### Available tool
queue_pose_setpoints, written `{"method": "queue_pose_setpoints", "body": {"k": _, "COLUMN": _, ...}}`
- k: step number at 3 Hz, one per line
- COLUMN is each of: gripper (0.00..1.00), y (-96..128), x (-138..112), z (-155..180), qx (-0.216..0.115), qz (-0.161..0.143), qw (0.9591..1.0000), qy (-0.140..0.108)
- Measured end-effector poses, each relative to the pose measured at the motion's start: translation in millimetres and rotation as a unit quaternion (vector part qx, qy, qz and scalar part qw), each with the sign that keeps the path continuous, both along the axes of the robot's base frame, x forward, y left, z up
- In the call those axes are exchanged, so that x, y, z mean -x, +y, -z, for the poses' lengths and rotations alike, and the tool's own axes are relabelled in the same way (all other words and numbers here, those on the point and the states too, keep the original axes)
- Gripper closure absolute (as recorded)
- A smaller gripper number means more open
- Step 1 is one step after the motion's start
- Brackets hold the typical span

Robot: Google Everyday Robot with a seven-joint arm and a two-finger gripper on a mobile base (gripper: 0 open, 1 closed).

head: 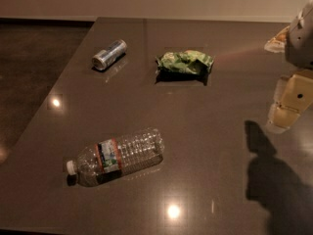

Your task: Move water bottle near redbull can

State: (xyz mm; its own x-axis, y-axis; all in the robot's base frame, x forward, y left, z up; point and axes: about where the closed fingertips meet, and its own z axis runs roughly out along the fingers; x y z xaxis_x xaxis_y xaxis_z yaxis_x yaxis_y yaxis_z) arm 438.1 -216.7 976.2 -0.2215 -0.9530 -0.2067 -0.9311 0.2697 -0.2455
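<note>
Hovering the gripper at the right edge of the table, well apart from every item. Holds the fingers spread. Finds the water bottle lying on its side at the front left, cap pointing left, untouched. Finds the redbull can lying at the far left, the green snack bag to its right. Judges the reach as not yet begun. Calls next for swinging left and down over the ribbed middle, gripping across the width, then carrying toward the can.
</note>
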Motion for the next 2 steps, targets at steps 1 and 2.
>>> {"method": "queue_pose_setpoints", "body": {"k": 1, "gripper": 0.00, "y": 0.0, "x": 0.0, "z": 0.0, "qx": 0.000, "qz": 0.000, "qw": 1.0000, "qy": 0.000}}
{"method": "queue_pose_setpoints", "body": {"k": 2, "gripper": 0.00, "y": 20.6, "x": -4.3, "z": 0.9, "qx": -0.002, "qz": -0.021, "qw": 0.9998, "qy": -0.003}}
